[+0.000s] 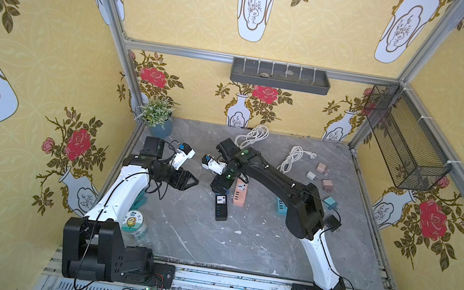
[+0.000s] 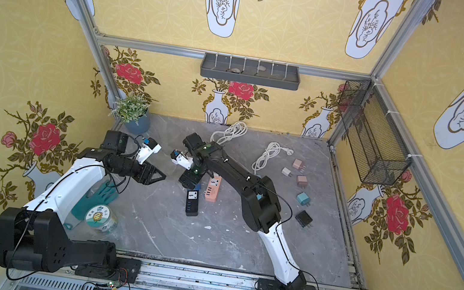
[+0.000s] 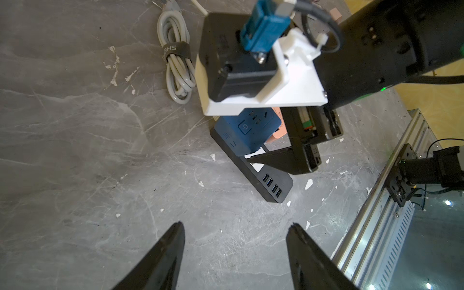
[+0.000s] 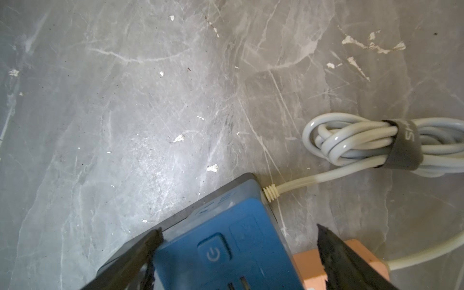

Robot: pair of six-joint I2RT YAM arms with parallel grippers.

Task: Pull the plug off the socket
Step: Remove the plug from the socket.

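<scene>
Top view: the blue plug [image 3: 247,130] sits on the far end of the black strip [image 1: 220,208], under the right gripper [image 1: 219,185]; left gripper [image 1: 192,181] hangs nearby, open and empty. Left wrist: right jaws straddle the plug. Right wrist: jaws spread wide either side of the plug [image 4: 226,253], not yet pinching; I'd centre, squeeze, pull straight off, maybe pin the strip with the left.

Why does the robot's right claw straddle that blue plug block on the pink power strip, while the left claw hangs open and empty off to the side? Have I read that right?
Nearly. The blue plug block sits on the black power strip, not the pink power strip lying beside it; the left wrist view shows this. The right claw does straddle it, and the left claw is open and empty.
</scene>
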